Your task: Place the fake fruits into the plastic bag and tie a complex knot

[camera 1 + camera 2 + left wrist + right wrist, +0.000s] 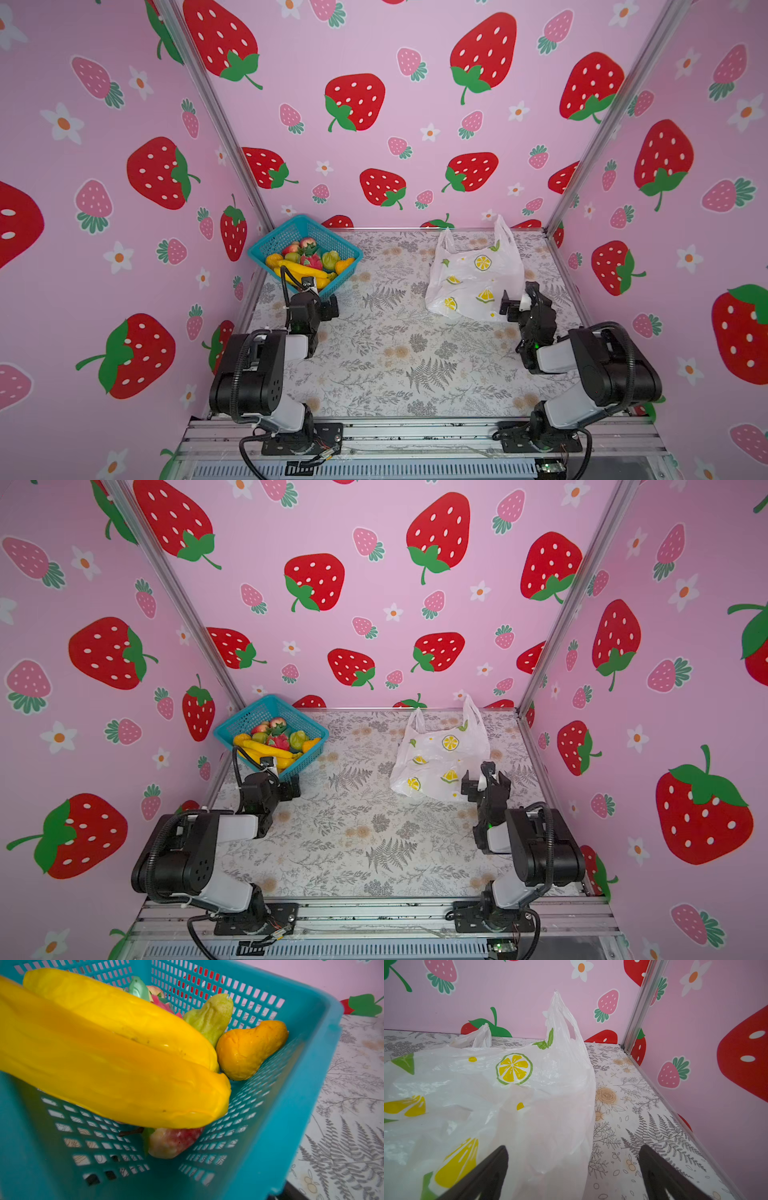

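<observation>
Pink strawberry-print booth, floral table (395, 357). Fake fruits (305, 264) sit in the teal basket (286, 232), back left. Plastic bag (473, 274) lies back right, handles loose, one standing up. Left gripper (313, 295) is spread at the basket's near rim, holding nothing. Right gripper (573, 1147) is spread, straddling the bag's near edge, not clamped.

A robot test cell in a lab, not a lived-in room. Three pink panel walls printed with red strawberries and white flowers (395, 124) are clipped into bare silver aluminium corner posts (217, 112), boxing in a small worktop covered with a pale fern-and-flower patterned sheet (395, 353). Two black-and-white robot arms, left (257, 374) and right (602, 365), are bolted to a slotted aluminium rail (415, 434) along the front edge, cables trailing. The only goods are props: glossy plastic toy fruits (309, 262) in a teal mesh plastic basket (277, 237) and a thin white lemon-printed plastic bag (473, 270).
</observation>
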### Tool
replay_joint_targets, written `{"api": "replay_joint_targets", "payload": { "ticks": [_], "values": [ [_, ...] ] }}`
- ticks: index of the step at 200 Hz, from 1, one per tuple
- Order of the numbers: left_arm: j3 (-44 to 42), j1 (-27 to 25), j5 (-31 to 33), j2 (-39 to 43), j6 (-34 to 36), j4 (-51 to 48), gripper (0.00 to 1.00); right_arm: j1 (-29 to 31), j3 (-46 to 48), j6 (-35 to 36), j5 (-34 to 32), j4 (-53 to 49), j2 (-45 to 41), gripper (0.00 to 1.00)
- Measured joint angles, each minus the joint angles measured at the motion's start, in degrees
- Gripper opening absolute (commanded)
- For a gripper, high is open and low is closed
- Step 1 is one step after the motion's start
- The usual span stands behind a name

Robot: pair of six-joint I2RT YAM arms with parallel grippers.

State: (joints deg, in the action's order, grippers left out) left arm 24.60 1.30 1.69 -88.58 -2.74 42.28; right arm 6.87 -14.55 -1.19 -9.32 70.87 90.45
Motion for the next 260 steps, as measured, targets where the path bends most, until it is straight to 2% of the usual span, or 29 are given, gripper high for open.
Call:
{"api": "replay_joint_targets", "payload": {
  "ticks": [211,231,260],
  "values": [
    [0.00,0.00,0.00,0.26,-0.02,-0.35,0.99,0.04,0.00,-0.02,-0.11,0.11,0.00,1.00],
    [0.00,-0.02,0.63,3.98,-0.50,-4.09,0.99,0.42,0.17,-0.11,-1.46,-0.76,-1.77,1.00],
    [1.25,-0.17,5.55,13.79,-5.42,-13.70,0.99,0.90,1.05,-2.16,-7.72,-4.07,-10.91,1.00]
  ]
}}
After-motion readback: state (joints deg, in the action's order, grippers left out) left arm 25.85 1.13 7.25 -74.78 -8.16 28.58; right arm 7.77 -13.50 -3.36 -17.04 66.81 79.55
